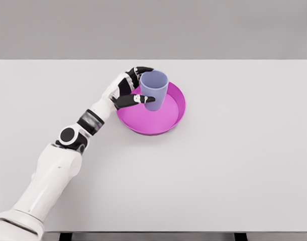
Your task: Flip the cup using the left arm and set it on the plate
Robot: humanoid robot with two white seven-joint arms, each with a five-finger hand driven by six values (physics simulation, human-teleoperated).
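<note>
A white, jointed left arm (53, 170) enters at the lower left corner of the head view and reaches diagonally up and across a pale grey counter (233, 170), its black elbow joint sitting near the left-centre of the surface. Farther along, the forearm narrows through a dark wrist band to the left hand (127, 89), which is positioned at the left rim of a magenta plate (166, 118). The black-and-white fingers (133, 100) are curled around a lavender cup (154, 89): one digit crosses the front of the cup's lower wall, and others wrap behind the upper wall near the lip, so the hand is closed in a grasp on the cup. The cup stands upright with its open mouth facing up, its rim tilted slightly toward the camera so the inside is visible. It sits over the middle to far part of the round, shallow plate, which has a raised edge; whether its base is touching the plate's floor or held just above it cannot be told from this angle. The plate rests on the counter a little left of centre and toward the far side. Beyond the counter's far edge is a plain grey backdrop.
</note>
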